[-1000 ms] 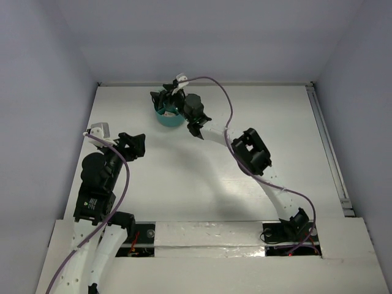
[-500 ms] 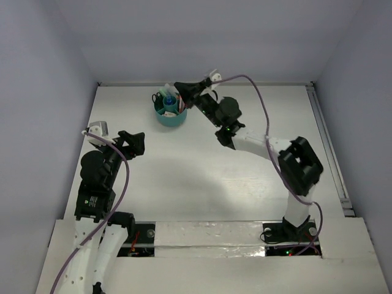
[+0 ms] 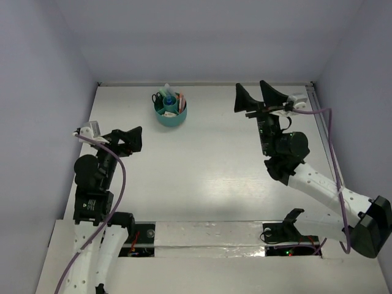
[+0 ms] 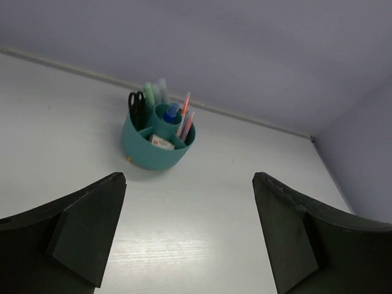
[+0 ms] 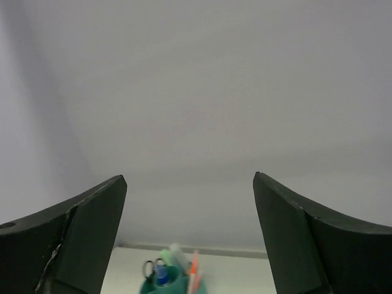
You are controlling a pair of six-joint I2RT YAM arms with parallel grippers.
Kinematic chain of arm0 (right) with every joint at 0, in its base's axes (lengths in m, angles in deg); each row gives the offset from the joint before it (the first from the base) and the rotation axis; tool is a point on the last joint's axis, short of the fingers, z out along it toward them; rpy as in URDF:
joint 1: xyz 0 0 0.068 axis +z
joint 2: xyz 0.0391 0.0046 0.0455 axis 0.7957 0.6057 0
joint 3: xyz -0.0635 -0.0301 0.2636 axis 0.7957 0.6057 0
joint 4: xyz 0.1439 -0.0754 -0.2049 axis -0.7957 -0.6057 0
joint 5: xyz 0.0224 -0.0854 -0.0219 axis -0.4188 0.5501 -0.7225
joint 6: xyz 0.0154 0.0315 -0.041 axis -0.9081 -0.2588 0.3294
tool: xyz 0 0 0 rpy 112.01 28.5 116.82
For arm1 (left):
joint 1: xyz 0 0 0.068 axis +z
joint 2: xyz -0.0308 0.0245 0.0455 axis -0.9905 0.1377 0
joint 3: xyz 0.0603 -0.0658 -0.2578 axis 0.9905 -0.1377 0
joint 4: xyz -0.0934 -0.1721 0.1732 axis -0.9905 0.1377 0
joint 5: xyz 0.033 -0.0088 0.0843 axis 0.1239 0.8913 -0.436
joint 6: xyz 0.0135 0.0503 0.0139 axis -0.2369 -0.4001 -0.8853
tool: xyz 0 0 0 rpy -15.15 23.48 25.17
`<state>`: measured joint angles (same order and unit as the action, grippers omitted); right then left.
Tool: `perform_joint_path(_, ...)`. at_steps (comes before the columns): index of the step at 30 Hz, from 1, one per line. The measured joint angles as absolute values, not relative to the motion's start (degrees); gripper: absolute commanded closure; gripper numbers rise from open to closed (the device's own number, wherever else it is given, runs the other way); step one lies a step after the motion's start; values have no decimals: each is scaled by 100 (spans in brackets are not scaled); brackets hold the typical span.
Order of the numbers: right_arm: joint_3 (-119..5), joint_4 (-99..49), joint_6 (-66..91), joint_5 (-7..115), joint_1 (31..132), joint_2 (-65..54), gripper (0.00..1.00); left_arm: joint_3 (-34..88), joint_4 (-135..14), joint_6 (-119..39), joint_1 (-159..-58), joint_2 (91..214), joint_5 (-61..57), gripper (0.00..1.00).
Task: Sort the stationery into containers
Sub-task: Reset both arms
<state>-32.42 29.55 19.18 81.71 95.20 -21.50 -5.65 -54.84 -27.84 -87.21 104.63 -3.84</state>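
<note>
The round teal organiser (image 3: 171,117) stands at the back left of the table, holding the stationery. In the left wrist view its wall (image 4: 153,154) surrounds black-handled scissors (image 4: 136,105), a green marker (image 4: 149,94), a blue-capped bottle (image 4: 171,113), pink and orange pens (image 4: 184,117) and a white eraser (image 4: 162,143). My left gripper (image 3: 130,136) (image 4: 188,177) is open and empty, well short of the organiser. My right gripper (image 3: 251,90) (image 5: 189,177) is open and empty, raised high to the right; the organiser (image 5: 174,286) shows blurred low in its view.
White table (image 3: 202,159) with grey walls behind and on both sides. A rail (image 3: 324,141) runs along the table's right edge. The right arm's elbow (image 3: 370,226) juts out at the near right.
The right arm has drawn back from over the organiser, swinging right and upward, with its jaws now wide. The left arm has shifted slightly left.
</note>
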Motion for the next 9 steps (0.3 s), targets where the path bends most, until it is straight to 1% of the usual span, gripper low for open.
perform_joint_path(4, -2733, 2989, 2310, 8974, 9515, -2596, 8, -337, -5816, -2683, -8721, 10371, -299, 17)
perform_joint_path(9, -2457, 2869, 2720, 9446, 9515, -2655, 8, -202, -6308, -2530, -8721, 10376, -227, 16)
